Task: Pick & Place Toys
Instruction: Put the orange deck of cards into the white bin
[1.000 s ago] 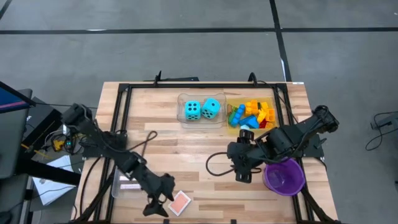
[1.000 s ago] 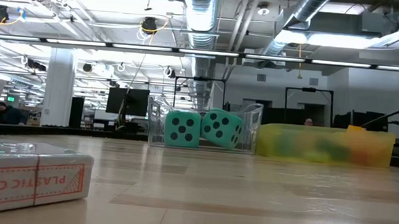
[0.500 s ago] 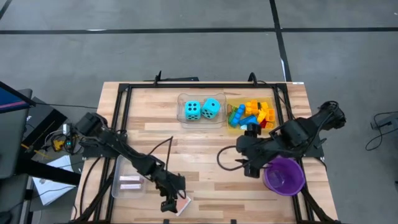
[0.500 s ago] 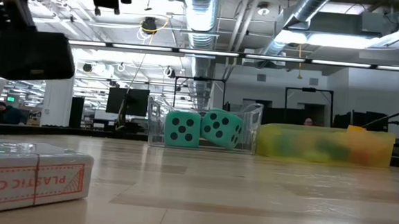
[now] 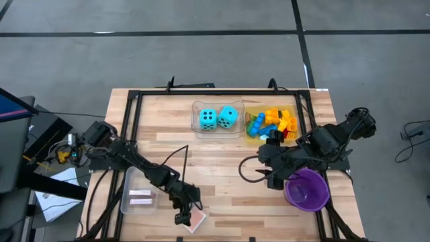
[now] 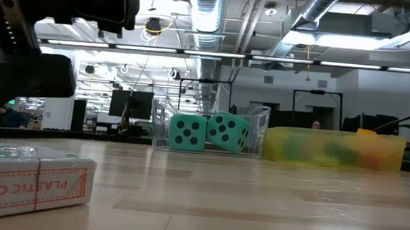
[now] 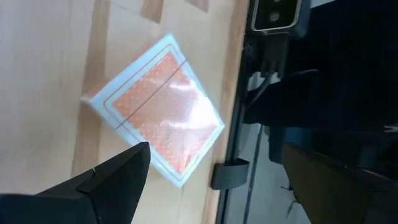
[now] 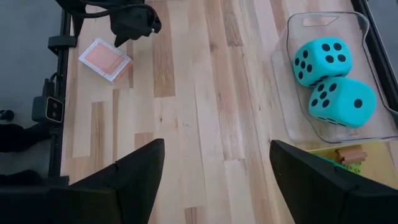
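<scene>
The left tool (image 5: 187,216), fingers spread wide and empty, hangs directly over an orange card deck lying flat at the surface's (image 5: 201,158) near edge. The right tool (image 5: 270,176), also spread and empty, waits beside the purple bowl (image 5: 307,189).

Dice (image 8: 334,78) turquoise w/ black dots; card deck orange, white border; bowl (image 5: 308,189) purple; bricks (image 5: 273,124) multicolour.

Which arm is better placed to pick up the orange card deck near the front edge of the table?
The left. The left gripper hangs open right above the orange card deck, while the right gripper waits far off beside the purple bowl.
</scene>
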Robot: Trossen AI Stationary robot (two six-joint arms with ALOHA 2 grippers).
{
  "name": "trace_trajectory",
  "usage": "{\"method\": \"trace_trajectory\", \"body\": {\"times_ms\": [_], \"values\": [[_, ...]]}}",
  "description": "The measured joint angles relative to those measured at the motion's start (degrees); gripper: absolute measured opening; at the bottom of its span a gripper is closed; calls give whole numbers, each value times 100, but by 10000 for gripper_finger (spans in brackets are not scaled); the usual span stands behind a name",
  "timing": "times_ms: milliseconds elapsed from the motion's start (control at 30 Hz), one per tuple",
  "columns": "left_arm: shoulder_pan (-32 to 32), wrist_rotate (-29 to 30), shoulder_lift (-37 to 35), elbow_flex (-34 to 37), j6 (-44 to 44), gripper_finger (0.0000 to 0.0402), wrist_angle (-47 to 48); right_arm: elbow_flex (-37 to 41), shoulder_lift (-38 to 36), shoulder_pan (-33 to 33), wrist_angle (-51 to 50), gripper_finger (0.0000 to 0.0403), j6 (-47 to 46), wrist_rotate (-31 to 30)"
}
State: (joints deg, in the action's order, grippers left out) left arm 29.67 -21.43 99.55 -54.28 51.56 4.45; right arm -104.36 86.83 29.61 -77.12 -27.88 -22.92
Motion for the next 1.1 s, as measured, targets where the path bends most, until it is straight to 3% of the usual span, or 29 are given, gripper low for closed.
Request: {"method": "trace_trajectory", "body": {"times_ms": [500, 767, 1100], "values": [[5, -252, -2, 197, 136, 361, -363, 0, 2, 0, -2, 284, 8, -166], [20, -252, -2, 197, 427, 396, -624, 0, 2, 0, -2, 284, 46, -164], [40, -252, 28, 197, 534, 400, -672, 0, 4, 0, -2, 284, 45, -164]]}}
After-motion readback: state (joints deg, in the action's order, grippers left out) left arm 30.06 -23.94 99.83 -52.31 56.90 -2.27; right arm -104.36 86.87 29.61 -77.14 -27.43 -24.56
